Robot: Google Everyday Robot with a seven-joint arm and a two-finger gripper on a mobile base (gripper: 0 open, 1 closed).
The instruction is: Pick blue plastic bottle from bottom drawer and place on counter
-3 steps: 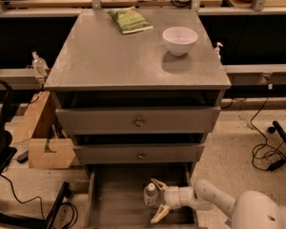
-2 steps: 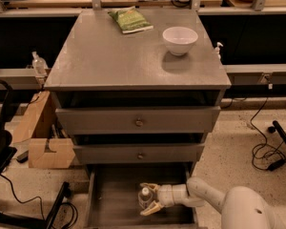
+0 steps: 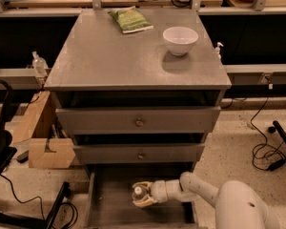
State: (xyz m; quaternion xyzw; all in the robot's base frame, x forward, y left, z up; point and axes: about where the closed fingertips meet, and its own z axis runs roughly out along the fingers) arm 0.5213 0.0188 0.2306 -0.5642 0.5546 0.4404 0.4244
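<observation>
The bottom drawer (image 3: pixel 109 204) of the grey cabinet is pulled open at the lower middle of the camera view. My gripper (image 3: pixel 142 195) reaches into it from the right on its white arm. The blue plastic bottle (image 3: pixel 138 192) shows between the fingers, with only its white cap and clear top visible. The fingers sit on either side of it, closed against it. The counter (image 3: pixel 114 56) is the broad grey top above.
A white bowl (image 3: pixel 180 40) and a green packet (image 3: pixel 130 20) lie on the counter. Two upper drawers with knobs (image 3: pixel 139 122) are partly pulled out. A cardboard box (image 3: pixel 43 132) stands left of the cabinet. Cables (image 3: pixel 269 149) lie on the floor at right.
My gripper has moved left and a little farther into the drawer, and its fingers have come together around the bottle.
</observation>
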